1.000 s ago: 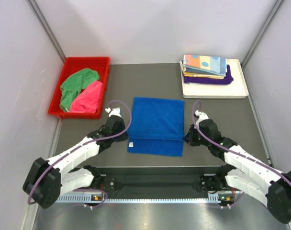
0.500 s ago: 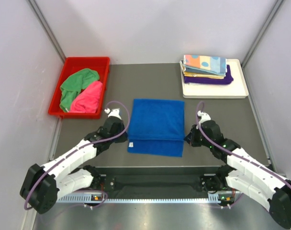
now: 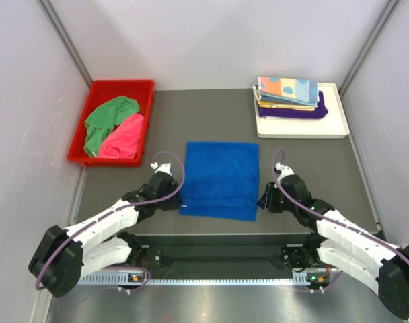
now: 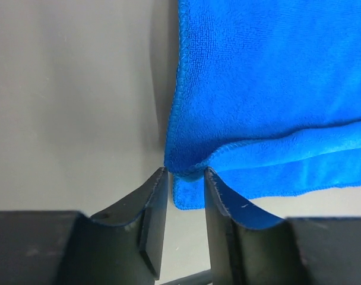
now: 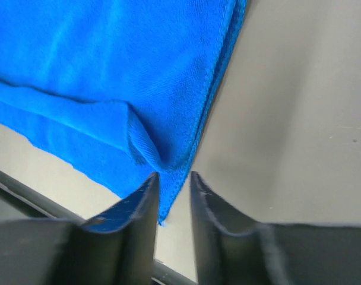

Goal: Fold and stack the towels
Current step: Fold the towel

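Bench (image 3: 218, 114): grey, carrying everything.
Blue towel (image 3: 221, 175): flat at centre, near edge doubled over.
Red bin (image 3: 100, 87): 10 o'clock, holding crumpled green towel (image 3: 100, 124) and pink towel (image 3: 127, 138).
White tray (image 3: 336, 121): 2 o'clock, under folded stack (image 3: 288, 97).
Left end effector (image 4: 184, 175): parted, gripping nothing, at the towel's 7 o'clock corner.
Right end effector (image 5: 174, 177): narrowly parted, at the 5 o'clock corner.

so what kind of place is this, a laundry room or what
Probably a robot lab test cell, not a home: bare white walls box in a grey table, a red bin holds loose towels, and a white tray holds a folded stack.
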`<state>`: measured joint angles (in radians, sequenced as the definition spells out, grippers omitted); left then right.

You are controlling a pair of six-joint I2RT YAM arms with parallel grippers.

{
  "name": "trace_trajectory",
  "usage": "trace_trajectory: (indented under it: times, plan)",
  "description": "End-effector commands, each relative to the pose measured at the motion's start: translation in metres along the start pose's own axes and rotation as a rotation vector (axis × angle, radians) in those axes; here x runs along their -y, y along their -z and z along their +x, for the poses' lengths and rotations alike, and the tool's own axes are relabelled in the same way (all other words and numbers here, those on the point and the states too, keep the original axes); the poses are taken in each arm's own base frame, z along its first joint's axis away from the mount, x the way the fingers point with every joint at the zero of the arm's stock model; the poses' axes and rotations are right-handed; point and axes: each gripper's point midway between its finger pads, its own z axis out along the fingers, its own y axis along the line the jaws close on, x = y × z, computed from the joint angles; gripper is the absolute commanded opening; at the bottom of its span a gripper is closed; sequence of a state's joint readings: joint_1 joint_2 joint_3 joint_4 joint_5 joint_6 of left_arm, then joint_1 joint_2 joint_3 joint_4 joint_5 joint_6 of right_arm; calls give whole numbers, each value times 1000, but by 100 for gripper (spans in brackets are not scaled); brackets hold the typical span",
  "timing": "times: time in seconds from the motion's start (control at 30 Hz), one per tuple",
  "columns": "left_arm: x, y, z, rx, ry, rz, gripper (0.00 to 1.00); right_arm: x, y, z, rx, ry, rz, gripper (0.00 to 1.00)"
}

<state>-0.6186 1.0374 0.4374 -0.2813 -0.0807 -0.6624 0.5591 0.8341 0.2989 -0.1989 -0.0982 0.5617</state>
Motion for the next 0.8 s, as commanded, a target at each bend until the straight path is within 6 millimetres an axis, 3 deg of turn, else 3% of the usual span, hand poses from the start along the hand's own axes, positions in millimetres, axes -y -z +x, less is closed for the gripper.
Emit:
trace_trajectory:
  times: [0.0, 0.13, 0.27, 0.43, 0.63, 0.77]
  plan:
    - [15, 7, -11, 44, 12, 69, 36, -11, 5, -12, 51, 4, -34, 30]
    - [19, 21, -22, 76, 18, 74, 36, -13, 14, -15, 72, -2, -41, 44]
    - [27, 33, -32, 98, 29, 98, 33, -13, 21, -22, 97, -3, -24, 48]
    - [38, 34, -53, 137, 23, 97, 34, -15, 16, -32, 110, 11, 21, 47]
    - [41, 0, -57, 74, -14, 30, 33, -35, 2, -37, 112, 58, 59, 41]
    - [44, -12, -51, 47, -47, 3, 32, -48, -4, -40, 118, 102, 89, 41]
